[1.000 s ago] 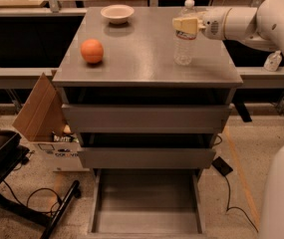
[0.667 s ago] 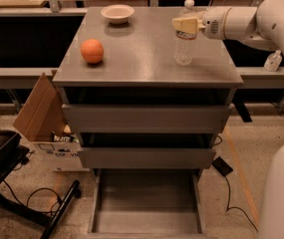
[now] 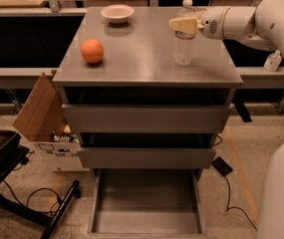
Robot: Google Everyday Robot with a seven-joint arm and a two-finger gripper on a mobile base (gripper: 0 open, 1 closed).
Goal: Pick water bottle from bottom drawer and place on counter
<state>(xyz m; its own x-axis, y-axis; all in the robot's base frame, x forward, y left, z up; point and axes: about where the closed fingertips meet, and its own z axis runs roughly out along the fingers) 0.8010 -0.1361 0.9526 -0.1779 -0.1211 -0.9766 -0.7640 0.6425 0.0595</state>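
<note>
The jaws are opening around the top part of the water bottle (image 3: 183, 49), just under its white cap. The gripper (image 3: 184, 25) is at the far right of the counter (image 3: 141, 63). Its cream pad lies across the front of the bottle. The white arm (image 3: 241, 21) comes in from the right side.

The water bottle stands up straight. Its bottom sits on the counter, near the right edge. It is clear and has a pale band around it.

An orange ball (image 3: 92, 51) sits on the left side of the counter, well apart from the bottle. A small pale bowl (image 3: 117, 13) sits at the far edge, behind the ball and a bit to the right.

Under the counter are two grey drawers, the top drawer (image 3: 146, 117) and the middle drawer (image 3: 146, 157). Both stick out a little. The bottom drawer (image 3: 146, 203) is pulled out far toward the near side, low down by the floor. You can see its flat grey floor and low walls.

A brown cardboard box (image 3: 39, 108) leans on the left side of the cabinet. A black cable (image 3: 228, 195) lies on the floor to the right of the bottom drawer. A small pump bottle (image 3: 273, 61) stands on a ledge at the far right, under the arm.
</note>
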